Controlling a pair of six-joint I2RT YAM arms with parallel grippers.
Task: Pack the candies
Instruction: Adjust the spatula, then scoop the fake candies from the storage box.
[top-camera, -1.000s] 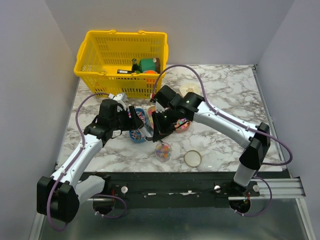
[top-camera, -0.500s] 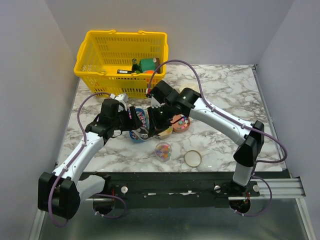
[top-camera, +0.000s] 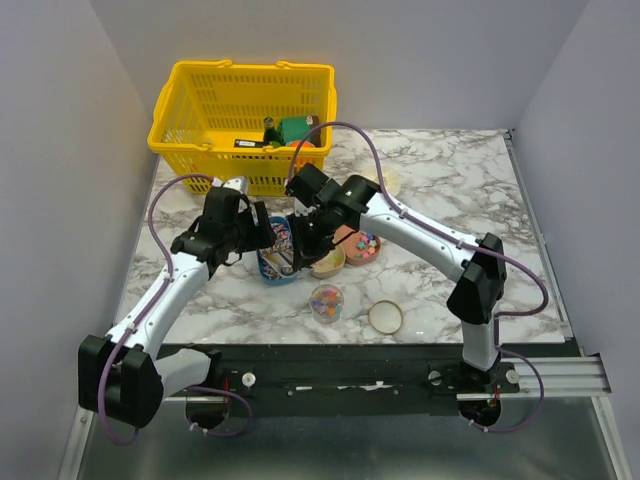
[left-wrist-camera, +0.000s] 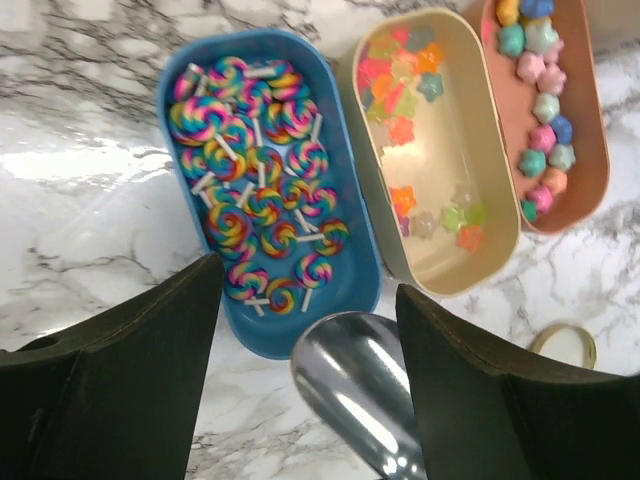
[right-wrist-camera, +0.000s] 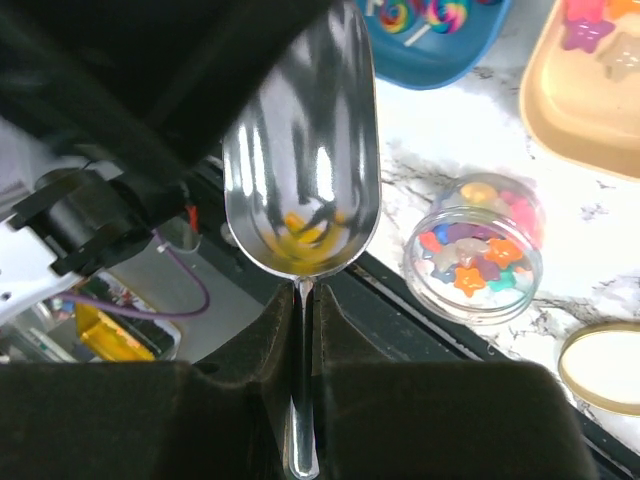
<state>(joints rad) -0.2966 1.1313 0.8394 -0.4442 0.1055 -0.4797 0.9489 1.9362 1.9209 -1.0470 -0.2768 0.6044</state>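
The candies lie in three oval trays. Swirl lollipops fill the blue tray (left-wrist-camera: 350, 230) (top-camera: 268, 268). Star candies (left-wrist-camera: 400, 95) sit in the beige tray (left-wrist-camera: 445, 260) (top-camera: 330, 265) and the pink-brown tray (left-wrist-camera: 585, 150) (top-camera: 362, 250). More stars fill a small clear jar (right-wrist-camera: 475, 250) (top-camera: 326, 301). My right gripper (right-wrist-camera: 303, 330) (top-camera: 300, 240) is shut on the thin handle of a metal scoop (right-wrist-camera: 300, 170). The scoop's bowl (left-wrist-camera: 360, 390) hangs below the spread fingers of my open left gripper (left-wrist-camera: 308, 290) (top-camera: 262, 235), near the blue tray's near end. Yellowish glints show in the bowl; I cannot tell whether they are candies.
The jar's gold-rimmed lid (top-camera: 385, 316) (right-wrist-camera: 605, 365) lies flat to the right of the jar. A yellow basket (top-camera: 245, 125) with goods stands at the back left. The table's black front rail (top-camera: 340, 360) runs just below the jar.
The right gripper has carried the scoop slightly left and back, staying near the blue tray. The left gripper has shifted back slightly and stands close to the scoop's bowl.
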